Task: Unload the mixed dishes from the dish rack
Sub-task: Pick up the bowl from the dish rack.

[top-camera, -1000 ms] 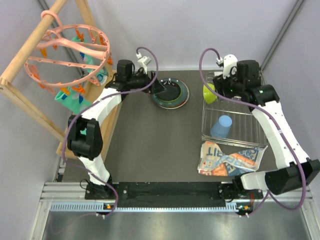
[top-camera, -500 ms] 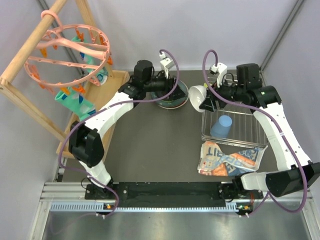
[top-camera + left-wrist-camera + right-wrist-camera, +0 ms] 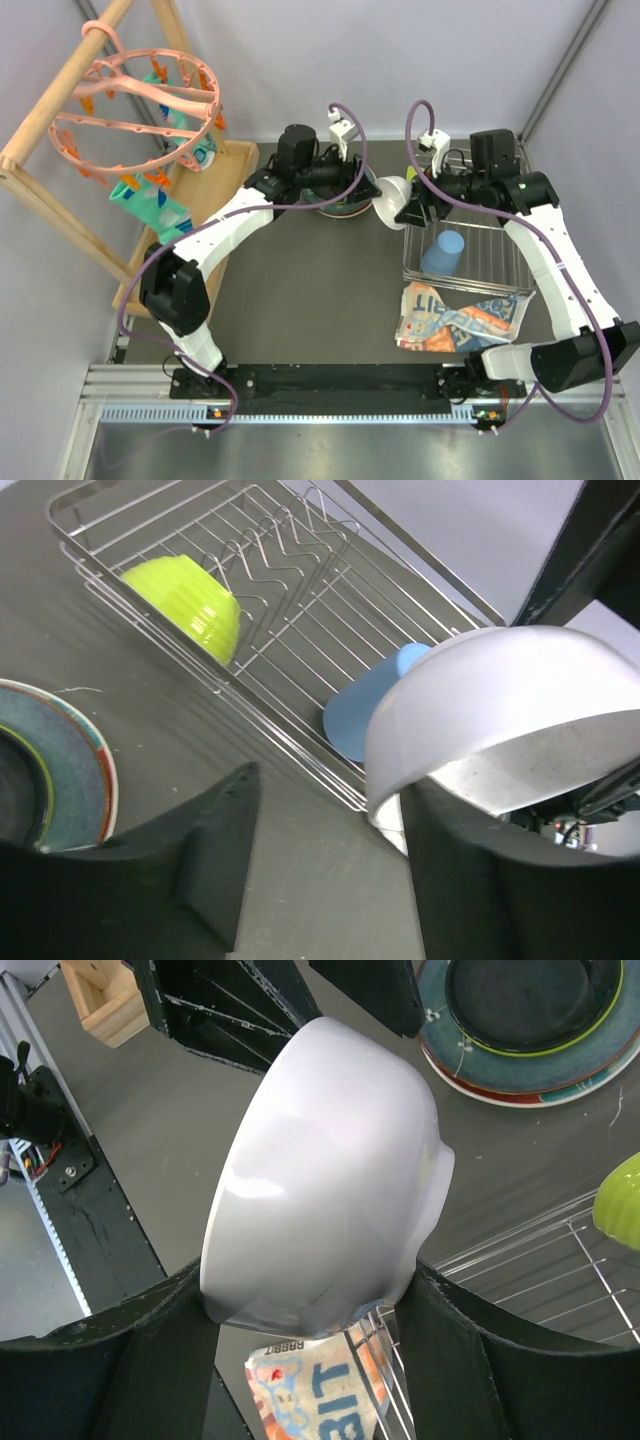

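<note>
My right gripper is shut on a small white bowl and holds it tilted above the table, just left of the dish rack. In the right wrist view the bowl sits between both fingers. My left gripper is open right beside the bowl. In the left wrist view the bowl hangs over its right finger. A light blue cup and a lime-green bowl lie in the rack. A teal plate stack lies under the left arm.
A printed orange-blue-white packet lies against the rack's near side. A wooden frame with a pink ring of clips stands at the far left, with a wooden stand beside it. The arms nearly meet above the table's far middle.
My right gripper has carried the white bowl left. My left arm has swung right from over the plates, up to the bowl.
</note>
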You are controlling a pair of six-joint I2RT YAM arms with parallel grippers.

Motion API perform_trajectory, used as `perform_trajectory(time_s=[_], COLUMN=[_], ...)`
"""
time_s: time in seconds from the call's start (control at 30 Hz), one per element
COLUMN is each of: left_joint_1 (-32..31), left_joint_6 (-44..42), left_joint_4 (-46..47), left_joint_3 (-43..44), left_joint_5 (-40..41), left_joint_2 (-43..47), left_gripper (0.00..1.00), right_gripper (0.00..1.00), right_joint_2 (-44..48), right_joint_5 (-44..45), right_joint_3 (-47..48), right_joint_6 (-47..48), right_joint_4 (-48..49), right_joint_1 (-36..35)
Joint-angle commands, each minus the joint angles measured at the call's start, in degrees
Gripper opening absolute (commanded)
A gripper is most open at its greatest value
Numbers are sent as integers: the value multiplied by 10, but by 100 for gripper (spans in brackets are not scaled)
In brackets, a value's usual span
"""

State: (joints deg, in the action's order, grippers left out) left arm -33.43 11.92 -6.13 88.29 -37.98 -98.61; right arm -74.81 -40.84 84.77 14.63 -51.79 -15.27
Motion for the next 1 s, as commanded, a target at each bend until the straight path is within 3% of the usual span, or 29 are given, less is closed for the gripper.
perform_trajectory(time_s=[0.0, 0.27, 0.43, 0.73, 0.87, 0.97], left_joint_1=[-7, -18, -23, -25, -25, -25], left_joint_6=[25, 38, 37, 46, 50, 43], left_joint_4=[21, 21, 18, 16, 15, 12], left_joint_3=[21, 31, 33, 45, 49, 48], left_joint_5=[-2, -6, -5, -7, -10, -14], left_joint_2=[7, -5, -11, -26, -27, -23], left_gripper=[54, 44, 27, 14, 0, 0], right_gripper=[50, 50, 50, 51, 55, 60], right_joint_2=[3, -2, 2, -4, -7, -7], right_joint_5=[-23, -28, -30, -70, -86, -91], right_joint_3=[-2, -3, -8, -12, -10, -12], right_joint_6=[-4, -5, -5, 2, 6, 9], right_joint_4=[25, 27, 29, 17, 10, 6], right_joint_1=[-3, -3, -3, -3, -4, -3])
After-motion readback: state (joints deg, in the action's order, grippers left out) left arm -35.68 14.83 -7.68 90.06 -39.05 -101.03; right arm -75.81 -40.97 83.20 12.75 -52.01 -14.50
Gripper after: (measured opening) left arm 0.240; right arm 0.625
